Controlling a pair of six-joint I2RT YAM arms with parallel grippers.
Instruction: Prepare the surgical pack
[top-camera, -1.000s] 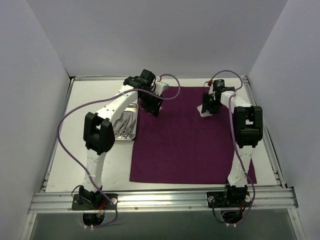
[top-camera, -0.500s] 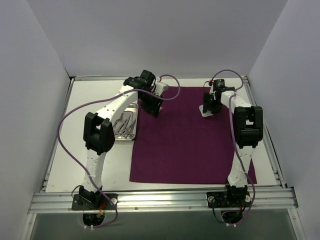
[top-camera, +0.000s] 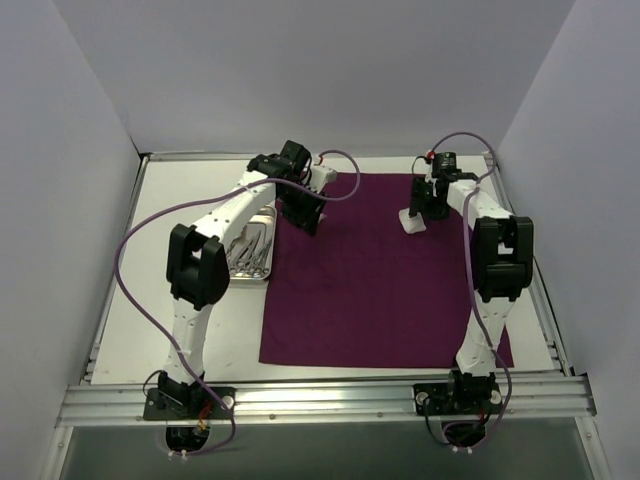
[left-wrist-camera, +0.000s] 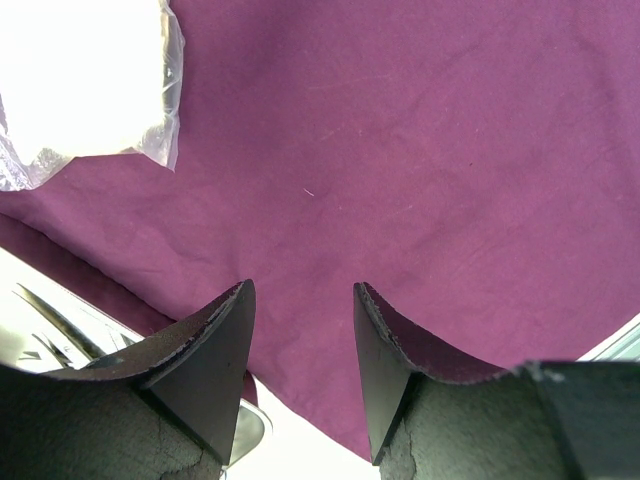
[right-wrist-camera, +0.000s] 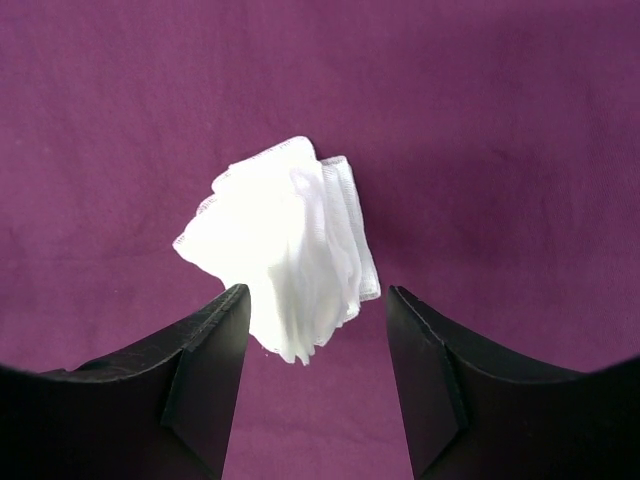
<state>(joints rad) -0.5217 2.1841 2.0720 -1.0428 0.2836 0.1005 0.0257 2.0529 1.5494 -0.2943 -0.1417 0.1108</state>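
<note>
**Purple cloth** (top-camera: 370, 270): soft woven fabric, lightly creased, lying spread flat as the wrapping base, probably so the other items can be gathered onto it. **Steel tray** (top-camera: 255, 279): shiny, rectangular, sitting at the cloth's left edge and keeping the thin metal instruments (top-camera: 252, 245) together. **Left gripper** (left-wrist-camera: 300, 300): hovering over the cloth's far-left corner, jaws standing apart and empty. A clear plastic packet (left-wrist-camera: 85, 80) is lying on the cloth nearby. **Right gripper** (right-wrist-camera: 315, 300): hovering over the cloth's far-right part, jaws wide, gripping nothing. **White gauze** (right-wrist-camera: 285, 240): layered, crumpled, resting loose on the cloth at its fingertips.
</note>
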